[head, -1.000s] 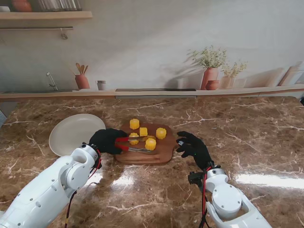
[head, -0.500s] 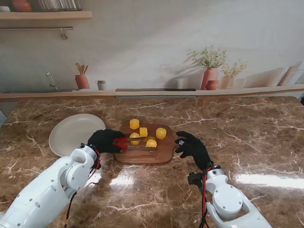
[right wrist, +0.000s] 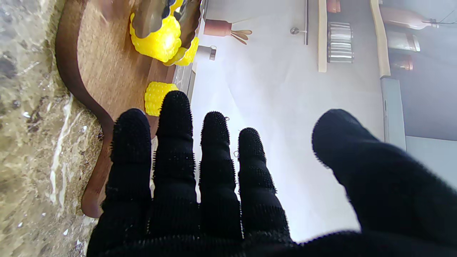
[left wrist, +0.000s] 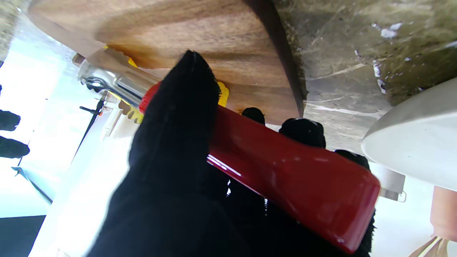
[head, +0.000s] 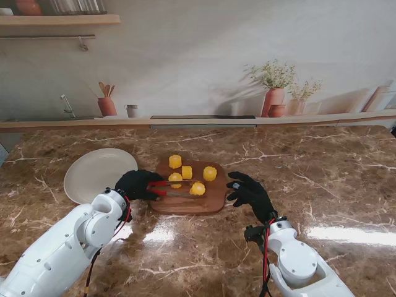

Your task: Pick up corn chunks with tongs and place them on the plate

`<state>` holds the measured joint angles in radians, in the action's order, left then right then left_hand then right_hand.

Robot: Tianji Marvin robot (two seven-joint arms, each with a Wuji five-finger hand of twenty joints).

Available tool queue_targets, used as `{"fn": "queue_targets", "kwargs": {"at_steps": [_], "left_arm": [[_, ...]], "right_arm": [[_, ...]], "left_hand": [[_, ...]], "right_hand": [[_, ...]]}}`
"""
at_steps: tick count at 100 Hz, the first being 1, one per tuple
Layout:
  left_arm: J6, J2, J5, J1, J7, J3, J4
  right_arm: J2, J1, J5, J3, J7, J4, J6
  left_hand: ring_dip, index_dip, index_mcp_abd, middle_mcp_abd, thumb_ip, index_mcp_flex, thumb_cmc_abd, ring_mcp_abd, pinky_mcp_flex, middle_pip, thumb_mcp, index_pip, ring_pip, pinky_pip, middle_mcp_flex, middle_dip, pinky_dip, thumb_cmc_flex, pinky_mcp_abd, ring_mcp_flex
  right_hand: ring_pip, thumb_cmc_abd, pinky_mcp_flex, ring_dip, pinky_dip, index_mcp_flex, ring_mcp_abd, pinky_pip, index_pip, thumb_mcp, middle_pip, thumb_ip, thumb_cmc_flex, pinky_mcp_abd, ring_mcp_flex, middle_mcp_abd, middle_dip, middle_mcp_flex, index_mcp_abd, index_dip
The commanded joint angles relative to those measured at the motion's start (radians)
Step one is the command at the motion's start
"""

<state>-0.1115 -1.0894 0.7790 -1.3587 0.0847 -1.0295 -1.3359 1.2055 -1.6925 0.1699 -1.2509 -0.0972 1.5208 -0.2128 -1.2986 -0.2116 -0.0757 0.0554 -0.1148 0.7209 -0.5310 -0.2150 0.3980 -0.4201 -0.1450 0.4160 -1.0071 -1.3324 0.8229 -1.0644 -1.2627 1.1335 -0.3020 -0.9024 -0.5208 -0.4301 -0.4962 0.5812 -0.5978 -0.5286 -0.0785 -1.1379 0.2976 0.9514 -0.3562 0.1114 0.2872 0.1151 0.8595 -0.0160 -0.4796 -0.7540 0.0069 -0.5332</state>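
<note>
Several yellow corn chunks lie on the wooden cutting board [head: 213, 197]. My left hand [head: 137, 184] is shut on the red-handled tongs [head: 162, 187], whose metal tips are spread around one corn chunk [head: 197, 188] at the board's near side. The right wrist view shows that chunk [right wrist: 157, 37] between the metal tips. Other chunks [head: 175, 161] [head: 210, 173] sit farther back. The white plate [head: 93, 174] lies left of the board. My right hand [head: 247, 192] hovers open just right of the board, fingers spread. The red tong handle [left wrist: 285, 171] fills the left wrist view.
A ledge runs along the back wall with a utensil pot [head: 106, 105], a small cup [head: 132, 111] and plant pots [head: 273, 99]. The marble table top [head: 334, 185] extends right of the board.
The tongs are still spread around the near corn chunk. My right hand has edged a little toward the board.
</note>
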Motion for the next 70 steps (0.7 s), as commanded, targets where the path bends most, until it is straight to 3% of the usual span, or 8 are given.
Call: {"fn": "queue_targets", "kwargs": {"at_steps": [1,27,50,70], "left_arm": [[0.0,-0.005,-0.009,-0.005,-0.001,0.001,0.002],[0.011,-0.013,-0.046,-0.006,0.006,0.0,0.003],[-0.003,-0.023,-0.081,-0.025,0.033,-0.025,-0.009],[-0.01,-0.032,-0.104,-0.092,0.071,-0.102,-0.085]], "right_arm": [[-0.002,-0.008,0.008,0.001,0.026,-0.008,-0.002],[-0.007,-0.004,0.016,-0.001,0.049,-0.012,-0.016],[-0.008,-0.005,0.019,-0.003,0.054,-0.011,-0.014],[-0.007,-0.004,0.019,-0.004,0.053,-0.01,-0.013]], "left_hand": [[-0.022,-0.032,0.08,0.015,0.094,0.171,0.244,-0.011,-0.009,0.013,-0.12,0.174,-0.067,-0.062,-0.033,-0.007,-0.036,0.157,0.015,0.007],[-0.015,-0.121,0.082,0.03,0.141,0.172,0.179,-0.055,-0.001,-0.021,-0.299,0.27,-0.088,-0.091,0.025,-0.025,-0.052,0.122,-0.016,-0.021],[-0.015,-0.152,0.088,0.021,0.139,0.171,0.171,-0.056,0.003,-0.033,-0.325,0.296,-0.093,-0.099,0.035,-0.037,-0.055,0.111,-0.014,-0.027],[-0.017,-0.16,0.09,0.019,0.132,0.17,0.171,-0.055,0.008,-0.035,-0.328,0.3,-0.099,-0.106,0.039,-0.041,-0.056,0.108,-0.013,-0.032]], "right_hand": [[-0.02,0.016,0.004,0.013,-0.031,0.029,0.011,0.003,-0.021,-0.018,-0.006,-0.051,-0.027,-0.009,-0.008,0.013,-0.02,-0.02,-0.005,0.012],[-0.019,0.022,0.013,0.015,-0.03,0.028,0.011,0.013,-0.022,-0.028,-0.006,-0.054,-0.029,-0.008,-0.014,0.014,-0.026,-0.023,-0.006,0.012],[-0.018,0.028,0.015,0.015,-0.03,0.031,0.01,0.018,-0.026,-0.035,-0.006,-0.055,-0.031,-0.008,-0.015,0.013,-0.03,-0.025,-0.008,0.013],[-0.017,0.031,0.016,0.016,-0.031,0.031,0.01,0.021,-0.027,-0.039,-0.004,-0.056,-0.031,-0.007,-0.015,0.012,-0.032,-0.024,-0.01,0.013]]}}
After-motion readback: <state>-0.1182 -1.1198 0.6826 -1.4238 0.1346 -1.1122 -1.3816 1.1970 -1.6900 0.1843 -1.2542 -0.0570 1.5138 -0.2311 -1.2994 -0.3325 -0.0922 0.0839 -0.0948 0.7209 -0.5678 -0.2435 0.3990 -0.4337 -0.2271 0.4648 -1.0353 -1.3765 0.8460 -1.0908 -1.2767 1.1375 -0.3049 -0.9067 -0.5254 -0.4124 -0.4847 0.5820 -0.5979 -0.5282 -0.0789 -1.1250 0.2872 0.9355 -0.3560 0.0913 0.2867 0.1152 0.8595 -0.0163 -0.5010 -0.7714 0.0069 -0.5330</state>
